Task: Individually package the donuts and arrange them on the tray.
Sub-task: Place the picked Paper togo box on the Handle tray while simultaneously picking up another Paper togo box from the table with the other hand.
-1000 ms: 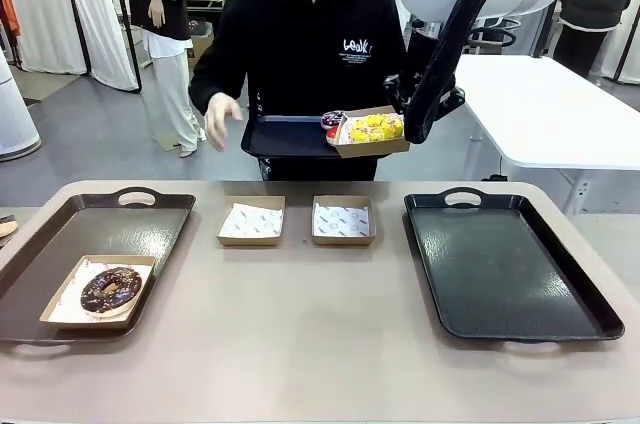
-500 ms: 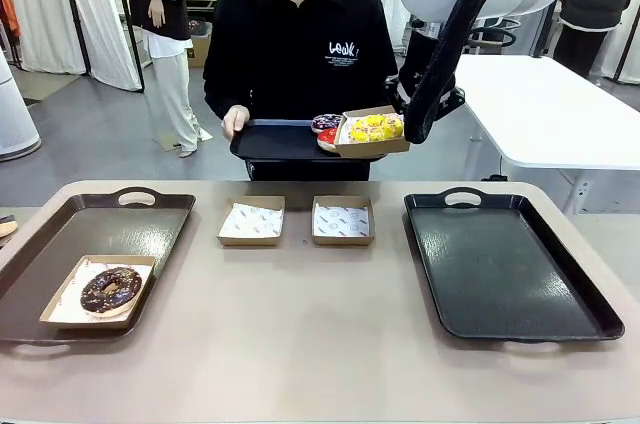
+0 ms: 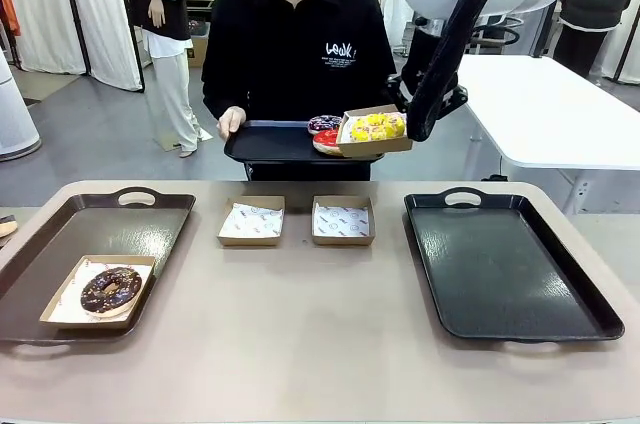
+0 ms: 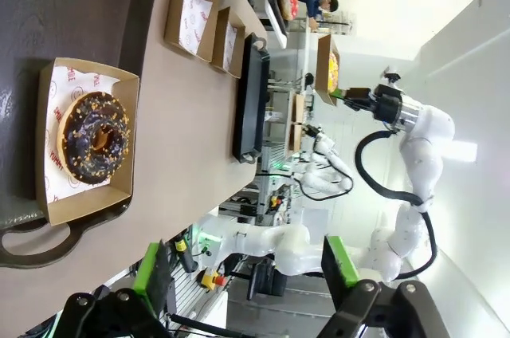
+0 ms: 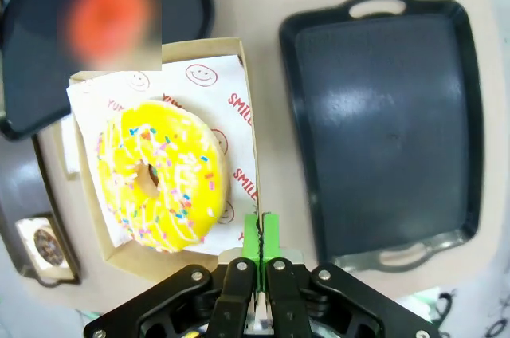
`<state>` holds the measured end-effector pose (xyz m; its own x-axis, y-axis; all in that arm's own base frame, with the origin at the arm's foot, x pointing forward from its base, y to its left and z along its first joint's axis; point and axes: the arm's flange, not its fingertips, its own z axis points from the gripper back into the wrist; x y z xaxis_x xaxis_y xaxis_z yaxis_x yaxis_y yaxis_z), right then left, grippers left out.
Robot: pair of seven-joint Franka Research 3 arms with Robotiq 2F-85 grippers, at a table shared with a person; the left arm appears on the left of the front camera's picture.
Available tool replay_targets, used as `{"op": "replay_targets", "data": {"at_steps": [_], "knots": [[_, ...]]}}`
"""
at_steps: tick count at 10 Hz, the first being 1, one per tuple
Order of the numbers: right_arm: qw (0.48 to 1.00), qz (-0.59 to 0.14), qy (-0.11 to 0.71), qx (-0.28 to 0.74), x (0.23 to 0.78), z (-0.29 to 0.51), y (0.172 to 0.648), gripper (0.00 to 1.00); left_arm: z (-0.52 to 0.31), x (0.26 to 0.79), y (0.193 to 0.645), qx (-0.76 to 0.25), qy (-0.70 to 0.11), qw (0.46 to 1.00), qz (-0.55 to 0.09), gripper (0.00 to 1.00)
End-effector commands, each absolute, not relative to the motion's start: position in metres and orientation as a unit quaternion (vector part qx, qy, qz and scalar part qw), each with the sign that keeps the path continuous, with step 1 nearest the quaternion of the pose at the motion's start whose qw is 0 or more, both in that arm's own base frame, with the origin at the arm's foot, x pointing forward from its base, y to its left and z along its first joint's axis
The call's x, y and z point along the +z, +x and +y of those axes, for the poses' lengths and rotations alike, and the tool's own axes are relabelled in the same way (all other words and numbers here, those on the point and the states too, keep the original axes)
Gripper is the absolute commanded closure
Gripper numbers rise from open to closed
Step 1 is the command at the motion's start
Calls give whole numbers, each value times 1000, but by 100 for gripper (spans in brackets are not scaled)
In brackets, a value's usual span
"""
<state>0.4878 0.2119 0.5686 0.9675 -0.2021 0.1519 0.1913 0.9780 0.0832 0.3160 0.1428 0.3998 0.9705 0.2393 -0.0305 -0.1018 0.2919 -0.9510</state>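
My right gripper (image 3: 404, 128) (image 5: 260, 236) is shut on the edge of a cardboard box (image 3: 372, 143) (image 5: 243, 99) holding the yellow sprinkled donut (image 3: 375, 127) (image 5: 162, 182). It hangs high over the table's far side, beside the person's black tray (image 3: 275, 142). That tray carries a red donut (image 3: 325, 139) and a purple one (image 3: 323, 123). The chocolate donut (image 3: 110, 289) (image 4: 96, 137) lies in a box on the left tray (image 3: 150, 219). My left gripper (image 4: 247, 274) hovers open off that tray's near end, apart from the box.
Two paper-lined cardboard boxes (image 3: 251, 221) (image 3: 343, 220) sit side by side near the table's far edge. A black tray (image 3: 505, 264) (image 5: 390, 123) lies on the right with nothing on it. The person stands at the far side with one hand (image 3: 231, 122) on their tray's left edge.
The person's free hand came down onto their tray's left edge, and the tray shifted a little to the left. My right gripper and its box barely moved.
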Motion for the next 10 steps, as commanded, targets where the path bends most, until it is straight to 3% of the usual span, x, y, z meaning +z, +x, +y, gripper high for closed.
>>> {"op": "replay_targets", "data": {"at_steps": [1, 5, 10], "knots": [[995, -71, 15, -71, 587, 154, 453, 99, 107, 430, 348, 104, -531, 840, -38, 0], [991, -54, 5, -122, 575, 33, 412, 99, -21, 490, 427, 68, -392, 917, -19, 0], [997, -31, 29, -71, 482, -2, 420, 99, -138, 480, 510, 51, -175, 981, -61, 0]]}}
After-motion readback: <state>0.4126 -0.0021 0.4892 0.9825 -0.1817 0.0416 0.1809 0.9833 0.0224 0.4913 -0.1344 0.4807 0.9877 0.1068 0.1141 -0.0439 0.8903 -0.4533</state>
